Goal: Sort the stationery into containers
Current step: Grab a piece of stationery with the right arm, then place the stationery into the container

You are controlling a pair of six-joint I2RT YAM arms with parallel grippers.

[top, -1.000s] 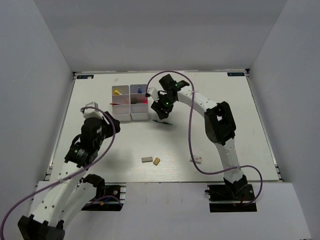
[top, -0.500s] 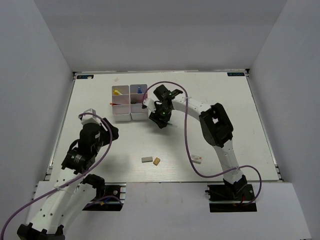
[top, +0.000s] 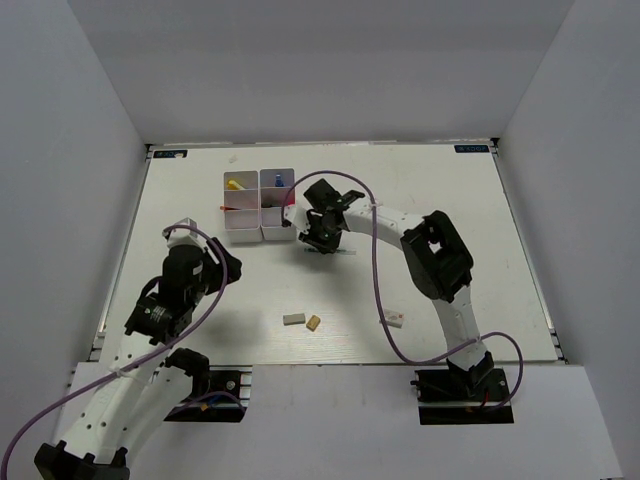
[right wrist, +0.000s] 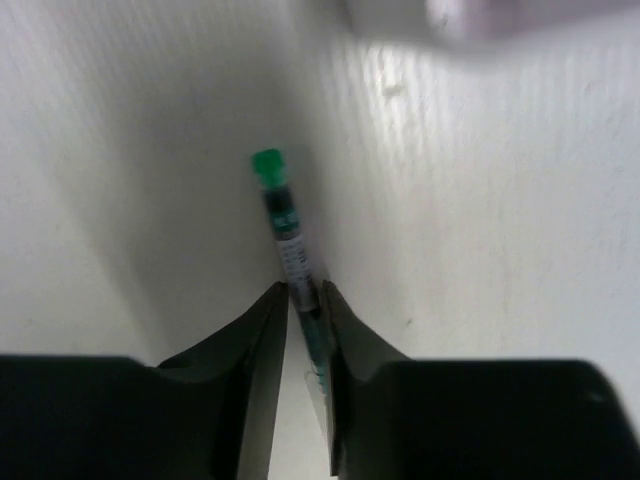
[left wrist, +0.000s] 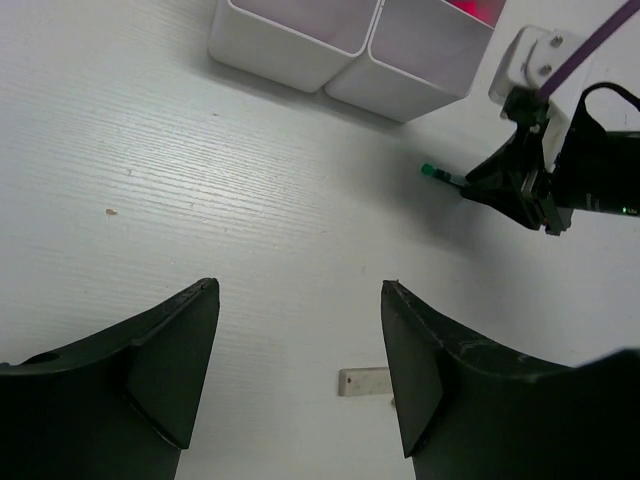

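A thin black pen with a green cap (right wrist: 281, 215) lies on the table just right of the white organiser (top: 248, 232). My right gripper (right wrist: 304, 291) is down on it, the jaws closed on the barrel; in the top view that gripper (top: 322, 238) is beside the organiser's near right corner. The pen's green end also shows in the left wrist view (left wrist: 430, 172). My left gripper (left wrist: 300, 300) is open and empty above the table, left of the middle (top: 222, 268). A grey eraser (top: 294, 320), a tan eraser (top: 314, 323) and a white eraser (top: 395, 320) lie near the front.
The organiser's compartments hold a yellow-tipped marker (top: 235, 185), a blue-capped glue bottle (top: 278, 181) and a red pen (top: 236, 208). The grey eraser also shows between my left fingers (left wrist: 365, 382). Grey walls enclose the table on three sides.
My right gripper has come down and towards the near side from beside the organiser onto the pen. My left arm has shifted slightly towards the near side.
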